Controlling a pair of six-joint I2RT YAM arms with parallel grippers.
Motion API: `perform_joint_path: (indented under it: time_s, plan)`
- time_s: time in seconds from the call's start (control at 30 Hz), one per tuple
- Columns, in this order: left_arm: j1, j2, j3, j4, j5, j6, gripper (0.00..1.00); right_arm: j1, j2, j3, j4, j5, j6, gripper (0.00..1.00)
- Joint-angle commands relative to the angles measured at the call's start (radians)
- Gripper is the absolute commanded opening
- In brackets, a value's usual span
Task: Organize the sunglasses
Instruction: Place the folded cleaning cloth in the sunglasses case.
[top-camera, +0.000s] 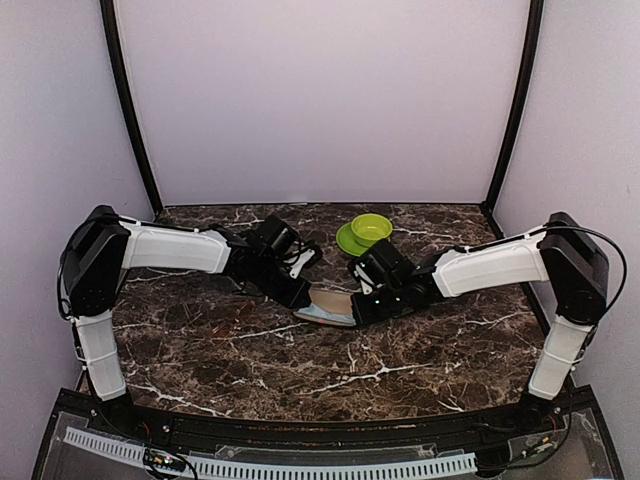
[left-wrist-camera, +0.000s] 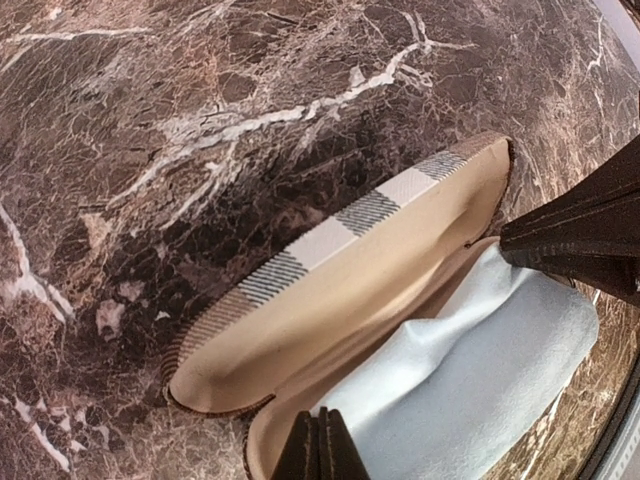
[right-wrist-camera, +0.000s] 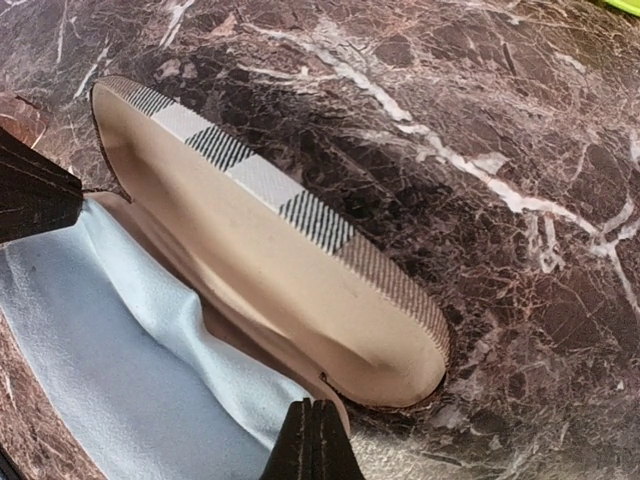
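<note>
1. Brown stone-look tabletop (top-camera: 250, 360), glossy and veined in white, carries an open glasses case (top-camera: 325, 308) at its middle, between the two arms.
2. The case's lid (right-wrist-camera: 270, 190) is a long, round-ended shell swung open onto the stone. Its outside is banded in woven plaid of white, grey and tan, and its lining is smooth beige.
3. A pale blue cloth (left-wrist-camera: 480, 370), soft and rumpled, fills the lower half of the case.
4. The left tool (left-wrist-camera: 320, 450) is clenched, its dark fingers pressed together at the case's rim above the cloth. Whether they pinch anything cannot be told.
5. The right tool (right-wrist-camera: 312, 445) is clenched in the same way at the opposite end of the case.
6. A round lime-green bowl (top-camera: 368, 232) stands behind the case, near the tabletop's far edge.
</note>
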Motion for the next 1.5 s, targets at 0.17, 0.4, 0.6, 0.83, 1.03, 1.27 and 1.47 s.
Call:
perform_joint_path:
  time_s: [0.17,0.4,0.6,0.83,1.03,1.27,1.47]
  plan:
    - [0.005,-0.006,0.016,-0.029,0.015,0.017,0.00,-0.005,0.011,0.023,0.019,-0.009,-0.010,0.00]
    - [0.005,-0.007,0.019,-0.033,0.015,0.018,0.00,-0.005,0.013,0.024,0.020,-0.016,-0.014,0.00]
    - [0.005,-0.010,0.011,-0.039,0.021,0.019,0.00,-0.005,0.009,0.015,0.022,-0.024,-0.020,0.00]
    - [0.004,-0.021,0.009,-0.043,0.024,0.014,0.00,-0.005,0.004,0.021,0.014,-0.022,-0.025,0.00]
    - [0.004,-0.035,0.012,-0.046,0.024,0.012,0.06,-0.005,-0.002,0.033,0.008,-0.029,-0.026,0.05]
    - [0.004,-0.049,0.024,-0.055,0.017,0.012,0.10,-0.005,-0.026,0.052,-0.020,-0.010,-0.026,0.11]
    - [0.004,-0.059,0.032,-0.058,0.007,0.011,0.16,-0.005,-0.051,0.059,-0.040,0.002,-0.024,0.14]
